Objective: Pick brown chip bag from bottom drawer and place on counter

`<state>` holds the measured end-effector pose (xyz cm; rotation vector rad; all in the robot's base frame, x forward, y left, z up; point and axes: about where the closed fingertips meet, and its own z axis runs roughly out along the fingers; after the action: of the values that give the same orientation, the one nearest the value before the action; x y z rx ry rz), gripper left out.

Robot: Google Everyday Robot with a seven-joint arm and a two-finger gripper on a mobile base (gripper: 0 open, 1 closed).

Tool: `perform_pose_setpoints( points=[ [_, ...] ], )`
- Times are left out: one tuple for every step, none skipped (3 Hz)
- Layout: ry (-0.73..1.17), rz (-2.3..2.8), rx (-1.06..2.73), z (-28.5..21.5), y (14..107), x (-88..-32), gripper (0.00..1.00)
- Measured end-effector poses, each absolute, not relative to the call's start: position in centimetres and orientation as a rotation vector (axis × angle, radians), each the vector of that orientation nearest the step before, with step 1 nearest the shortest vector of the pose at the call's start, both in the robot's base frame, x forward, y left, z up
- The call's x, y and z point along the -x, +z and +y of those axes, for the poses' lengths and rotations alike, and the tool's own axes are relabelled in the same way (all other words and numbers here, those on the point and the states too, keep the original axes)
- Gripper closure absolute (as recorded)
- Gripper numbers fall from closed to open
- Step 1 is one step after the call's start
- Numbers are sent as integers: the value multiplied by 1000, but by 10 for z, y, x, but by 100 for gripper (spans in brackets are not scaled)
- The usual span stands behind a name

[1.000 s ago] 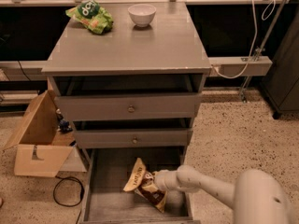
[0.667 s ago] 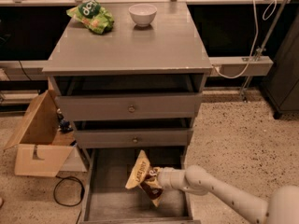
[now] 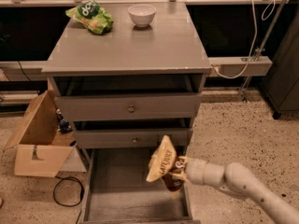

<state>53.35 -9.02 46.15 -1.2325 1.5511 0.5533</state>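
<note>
The brown chip bag [image 3: 163,164], dark brown with tan ends and "LATE JULY" print, hangs in the air above the right side of the open bottom drawer [image 3: 121,202]. My gripper [image 3: 178,170] is shut on the bag's lower right part and holds it up at about the height of the drawer's top edge. The white arm reaches in from the lower right. The drawer's grey floor shows bare below the bag. The counter [image 3: 131,45] is the grey top of the cabinet, well above the bag.
A green chip bag [image 3: 91,16] and a white bowl [image 3: 142,14] sit at the back of the counter. Two knobbed drawers [image 3: 131,108] are slightly open above. A cardboard box [image 3: 35,141] and a black cable [image 3: 65,190] lie on the floor to the left.
The bag has been lifted off the drawer floor and now hangs higher, in front of the middle drawer's lower edge. The arm has risen with it.
</note>
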Motion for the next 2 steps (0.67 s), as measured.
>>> perform_pose_setpoints(
  points=[
    [494, 1574, 1177, -135, 476, -524, 100],
    [494, 1574, 1177, -135, 476, -524, 100]
  ],
)
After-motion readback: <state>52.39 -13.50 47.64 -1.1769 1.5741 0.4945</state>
